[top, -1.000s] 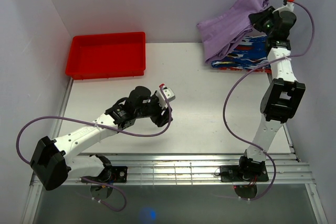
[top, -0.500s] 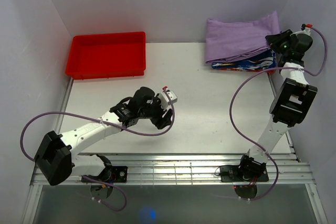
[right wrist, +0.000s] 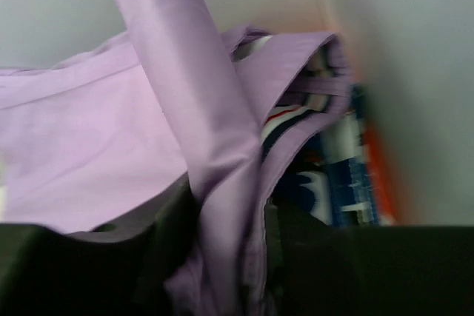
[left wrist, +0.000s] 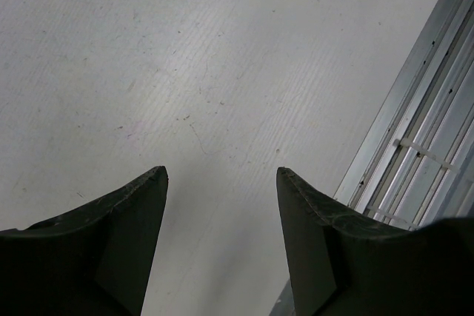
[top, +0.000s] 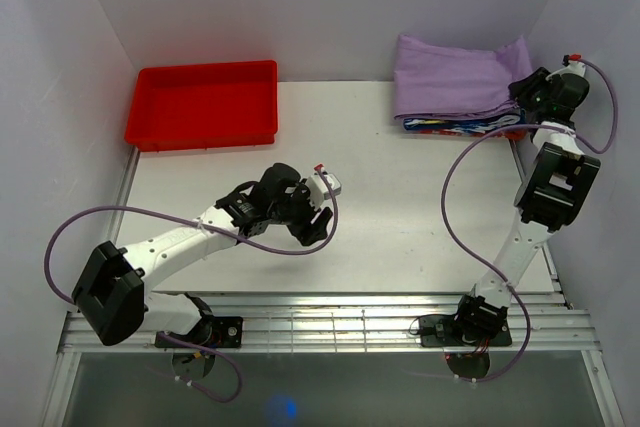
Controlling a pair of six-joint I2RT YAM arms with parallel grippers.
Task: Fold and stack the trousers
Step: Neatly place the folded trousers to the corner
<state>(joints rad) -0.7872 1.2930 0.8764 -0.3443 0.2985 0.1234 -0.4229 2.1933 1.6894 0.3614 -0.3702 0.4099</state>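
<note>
We release the folded lilac soft-cloth trousers (top: 452,77) atop the blue-white-red patterned folded garments (top: 458,125) at the desk's (top: 400,217) far right, right pincer (right wrist: 229,257) opening around 1 fold, while the left pincer (left wrist: 221,183) gapes idle above the desk.

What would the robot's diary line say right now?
left gripper: open, over table | right gripper: opening around trousers | trousers: lying on patterned garments, back right corner

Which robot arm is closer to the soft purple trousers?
Right. The right gripper is releasing the folded light purple cloth trousers at the far right corner; the left gripper hangs open over the white table, well away.
</note>
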